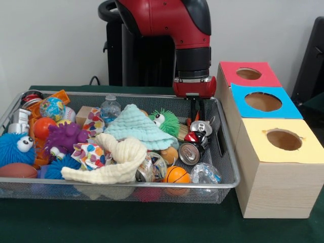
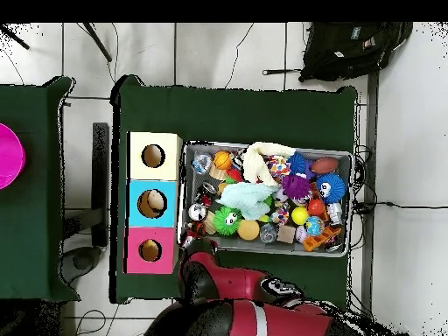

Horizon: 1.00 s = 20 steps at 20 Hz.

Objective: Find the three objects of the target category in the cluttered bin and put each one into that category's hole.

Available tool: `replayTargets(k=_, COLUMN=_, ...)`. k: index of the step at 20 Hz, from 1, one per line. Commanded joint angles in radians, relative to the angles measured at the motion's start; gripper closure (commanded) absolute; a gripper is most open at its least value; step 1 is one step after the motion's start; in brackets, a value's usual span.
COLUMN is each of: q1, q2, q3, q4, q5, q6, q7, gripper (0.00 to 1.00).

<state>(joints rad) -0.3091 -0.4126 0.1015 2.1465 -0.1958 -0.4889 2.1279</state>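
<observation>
The silver wire-mesh bin [image 1: 230,183] is heaped with toys and also shows in the overhead view [image 2: 345,154]. My gripper [image 1: 197,117] hangs from the red arm and reaches down into the bin's far right corner, just above a red-and-black crushed can and two other crushed cans [image 1: 191,152]. In the overhead view the arm [image 2: 229,284] covers it. No yellow chick or striped plush shows; they are hidden in the clutter. The red-topped box's round hole [image 1: 248,74] is right beside the gripper, outside the bin; it also shows in the overhead view [image 2: 150,250].
The blue-topped hole [image 1: 263,102] and the yellow-topped hole [image 1: 284,139] lie nearer the camera. A teal knitted cloth [image 1: 133,126] and a cream cloth [image 1: 117,161] cover the bin's middle. Green [image 1: 165,120], purple [image 1: 64,136] and blue [image 1: 15,147] spiky balls lie around them.
</observation>
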Motion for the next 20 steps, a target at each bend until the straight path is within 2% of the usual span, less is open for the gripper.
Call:
replayTargets(k=1, q1=0.017, q2=0.146, q3=0.086, q4=-0.115, q5=0.053, q6=-0.045, q7=0.215, gripper=1.00)
replayTargets(k=6, q1=0.025, q2=0.148, q3=0.077, q4=-0.099, q5=0.054, q6=-0.054, q7=0.218, gripper=1.00)
replayTargets(k=8, q1=0.027, q2=0.109, q3=0.072, q4=-0.061, q5=0.060, q6=-0.041, q7=0.223, gripper=1.00)
replayTargets(k=10, q1=0.037, q2=0.036, q3=0.067, q4=0.006, q5=0.081, q6=-0.016, q7=0.241, gripper=1.00)
replayTargets(k=13, q1=0.062, q2=-0.135, q3=0.068, q4=0.127, q5=0.133, q6=0.065, q7=0.267, gripper=1.00)
replayTargets(k=15, q1=0.073, q2=-0.231, q3=0.075, q4=0.178, q5=0.166, q6=0.126, q7=0.269, gripper=1.00)
replayTargets(k=20, q1=0.048, q2=-0.451, q3=0.098, q4=0.253, q5=0.220, q6=0.325, q7=0.236, gripper=1.00)
